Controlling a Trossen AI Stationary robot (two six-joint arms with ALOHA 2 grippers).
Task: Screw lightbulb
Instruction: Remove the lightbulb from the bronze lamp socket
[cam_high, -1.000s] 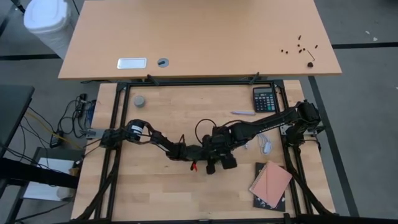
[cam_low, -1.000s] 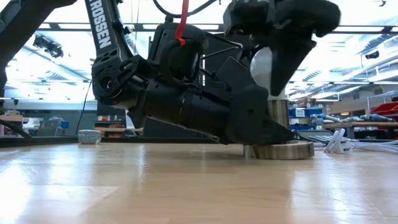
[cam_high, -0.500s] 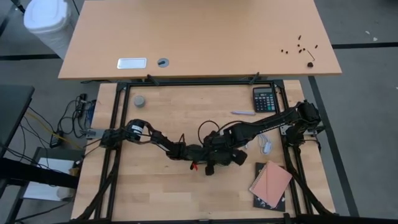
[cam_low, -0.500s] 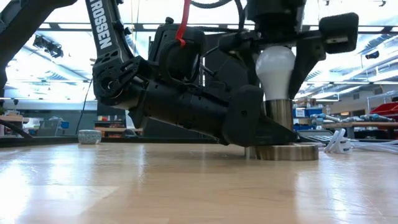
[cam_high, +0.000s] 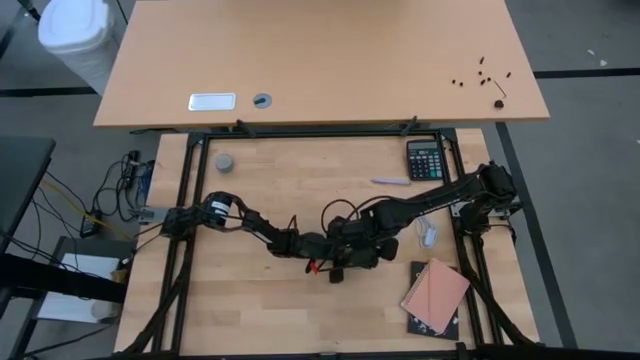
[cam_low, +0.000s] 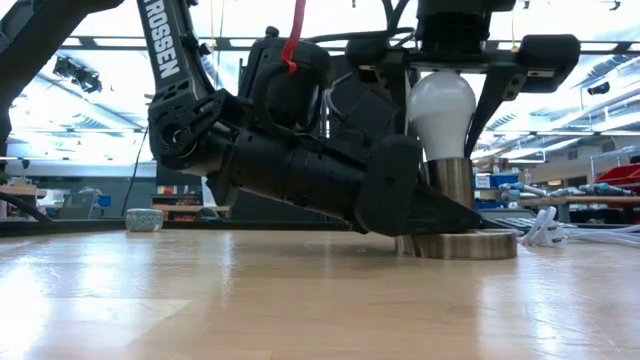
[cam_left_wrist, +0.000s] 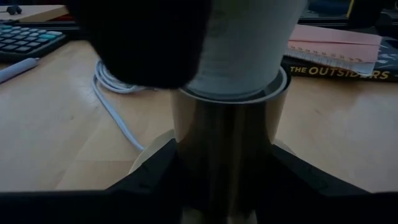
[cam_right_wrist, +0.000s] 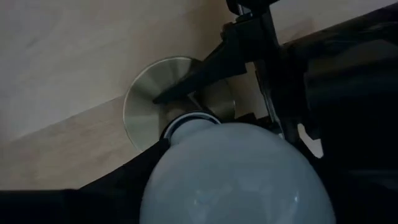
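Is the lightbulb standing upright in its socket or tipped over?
Upright: the lightbulb sits straight in the metal socket, round end up.

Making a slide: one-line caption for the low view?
Lightbulb stands in its socket on the disc base; left gripper braces the socket.

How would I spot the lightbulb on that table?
Look where the two dark arms meet, mid-table. A brass socket rises from a round disc base, and the lightbulb stands upright in its top. It is the only white, pear-shaped thing there.
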